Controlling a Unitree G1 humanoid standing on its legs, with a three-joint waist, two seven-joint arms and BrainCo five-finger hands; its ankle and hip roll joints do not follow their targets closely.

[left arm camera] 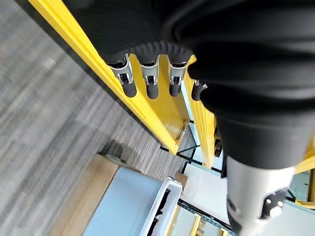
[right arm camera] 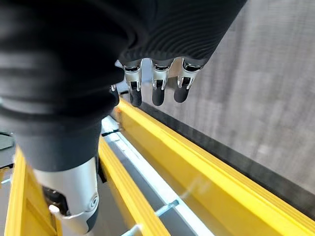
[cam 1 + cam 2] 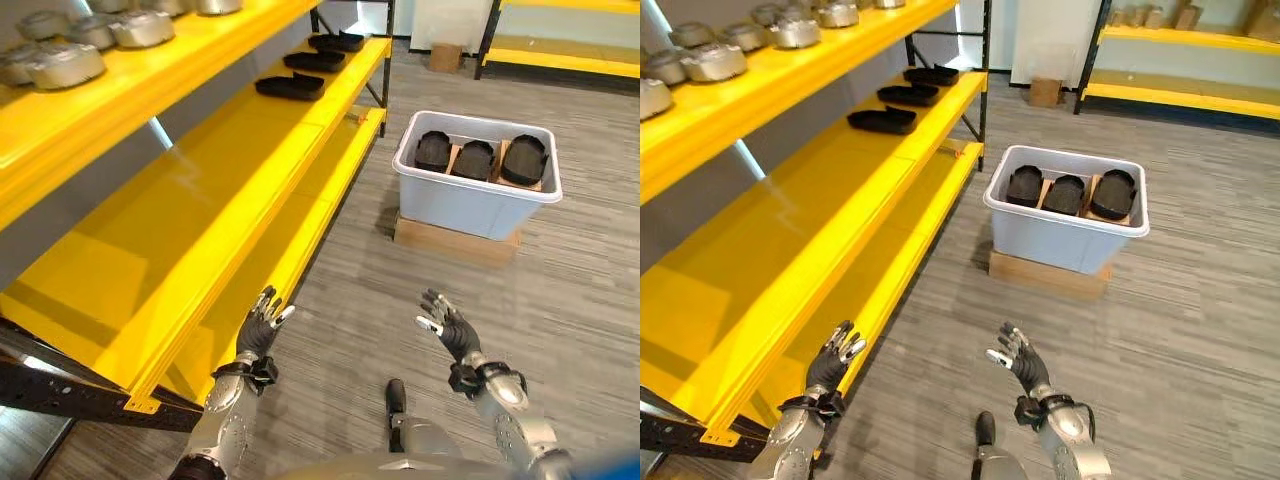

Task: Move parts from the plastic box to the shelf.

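yellow shelf (image 3: 190, 190) edge beside left hand (image 3: 262, 330), plastic box (image 3: 470, 195) well apart

Both arms raised low in front, nothing held.
The left robot hand (image 3: 262, 328) and the right robot hand (image 3: 447, 325) hover apart at the near edge, fingers loosely spread and relaxed, palms turned inward toward each other, wrists bent slightly upward.
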